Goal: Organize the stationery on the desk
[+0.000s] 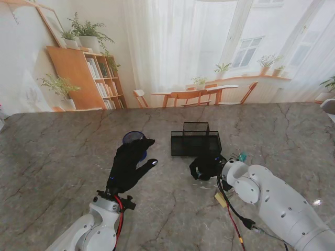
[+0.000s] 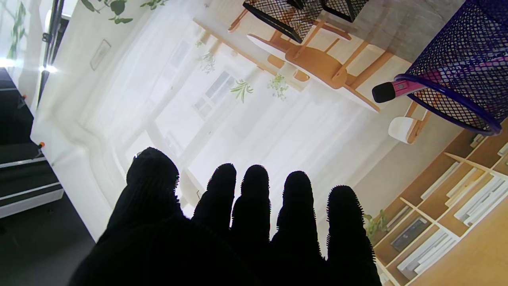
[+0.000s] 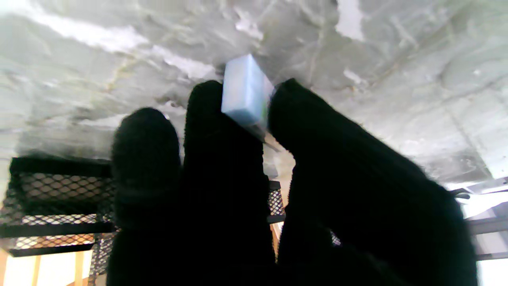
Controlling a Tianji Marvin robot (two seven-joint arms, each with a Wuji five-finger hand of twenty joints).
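Eraser (image 3: 246, 89) pinched in right hand (image 1: 207, 167), lower centre, just beside black mesh organizer (image 1: 194, 140). Left hand (image 1: 128, 164) spread wide, holding nothing, by blue mesh cup (image 1: 134, 138).

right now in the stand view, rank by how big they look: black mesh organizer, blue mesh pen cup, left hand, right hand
1. Left hand, though it is nearer the camera, so unsure.
2. Black mesh organizer, close to the left hand in apparent size.
3. Right hand, curled on something.
4. Blue mesh pen cup, mostly hidden behind the left hand.
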